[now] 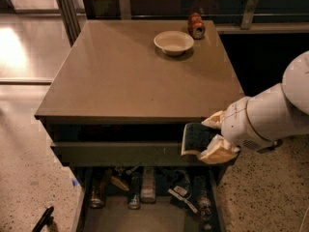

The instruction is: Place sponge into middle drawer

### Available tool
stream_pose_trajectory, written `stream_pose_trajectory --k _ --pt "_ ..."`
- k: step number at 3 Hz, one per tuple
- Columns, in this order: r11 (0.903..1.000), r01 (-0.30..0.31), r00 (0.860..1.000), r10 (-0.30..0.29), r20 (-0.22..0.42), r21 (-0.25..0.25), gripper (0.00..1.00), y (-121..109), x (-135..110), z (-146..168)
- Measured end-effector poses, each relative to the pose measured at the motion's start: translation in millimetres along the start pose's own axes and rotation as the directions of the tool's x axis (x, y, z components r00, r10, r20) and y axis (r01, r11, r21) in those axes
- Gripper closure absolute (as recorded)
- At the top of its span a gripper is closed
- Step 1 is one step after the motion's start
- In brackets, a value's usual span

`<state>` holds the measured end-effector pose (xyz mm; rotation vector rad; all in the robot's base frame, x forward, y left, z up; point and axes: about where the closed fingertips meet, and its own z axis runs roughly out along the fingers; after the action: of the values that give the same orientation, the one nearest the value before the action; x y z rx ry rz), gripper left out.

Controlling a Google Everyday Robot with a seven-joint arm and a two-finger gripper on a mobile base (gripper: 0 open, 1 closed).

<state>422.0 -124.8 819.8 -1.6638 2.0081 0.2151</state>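
My gripper [206, 137] is at the right front corner of the brown cabinet, on the white arm coming in from the right. It is shut on the sponge [194, 138], held upright with its dark green face toward the camera and a pale edge at the bottom. The sponge hangs in front of the flat grey-brown drawer front [120, 153]. Below it the middle drawer [145, 220] is pulled out, showing a grey floor and dark side rails. The sponge is above the drawer's right part and not touching it.
Several bottles and cans [147, 185] lie along the back of the open drawer. A white bowl [174, 42] and a red-brown can [195, 25] are at the back of the cabinet top [120, 76]. A black object [43, 220] lies on the speckled floor at the lower left.
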Motion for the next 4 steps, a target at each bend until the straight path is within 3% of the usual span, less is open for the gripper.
stream_pose_trajectory --k 1,2,4 --pt "0.9956 -0.036 0.999 0.038 0.018 -0.086 1.00 9 8 39" --pt "0.9887 -0.056 0.998 0.059 0.022 -0.139 1.00 15 14 64" --pt "0.9870 -0.069 0.996 0.075 0.042 -0.145 1.00 25 17 79"
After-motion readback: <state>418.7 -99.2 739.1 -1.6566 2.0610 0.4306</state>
